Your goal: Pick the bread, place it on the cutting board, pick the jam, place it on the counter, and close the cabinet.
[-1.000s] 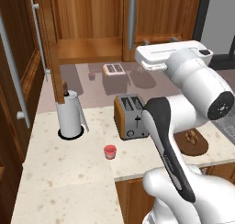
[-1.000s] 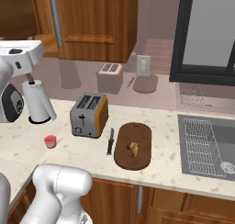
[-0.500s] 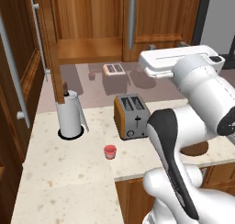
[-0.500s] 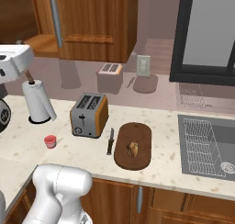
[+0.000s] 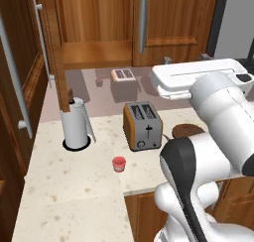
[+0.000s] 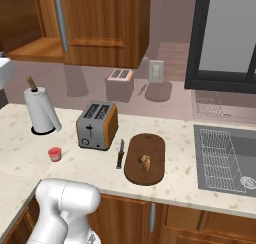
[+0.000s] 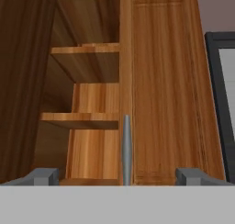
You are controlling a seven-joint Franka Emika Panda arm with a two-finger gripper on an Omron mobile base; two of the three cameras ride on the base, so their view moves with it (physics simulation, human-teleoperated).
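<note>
Gripper (image 7: 118, 175) open, jaws spread wide, empty, facing the cabinet (image 7: 160, 81) and its steel handle (image 7: 126, 147). Left door swung open, 2 bare shelves (image 7: 87, 51) showing. Bread (image 6: 144, 162) resting on the cutting board (image 6: 145, 158), knife (image 6: 120, 153) just beside. Jam (image 5: 118, 163) standing on the counter (image 5: 69, 186), near the toaster (image 5: 143, 125).

I see a beige, brown-speckled stone worktop (image 6: 200, 180), a dark-brown oval wooden board (image 6: 152, 160), a small red jar (image 6: 54, 154), an orange-sided steel toaster (image 6: 97, 126), and a warm-brown wooden wall cabinet (image 7: 165, 90).
</note>
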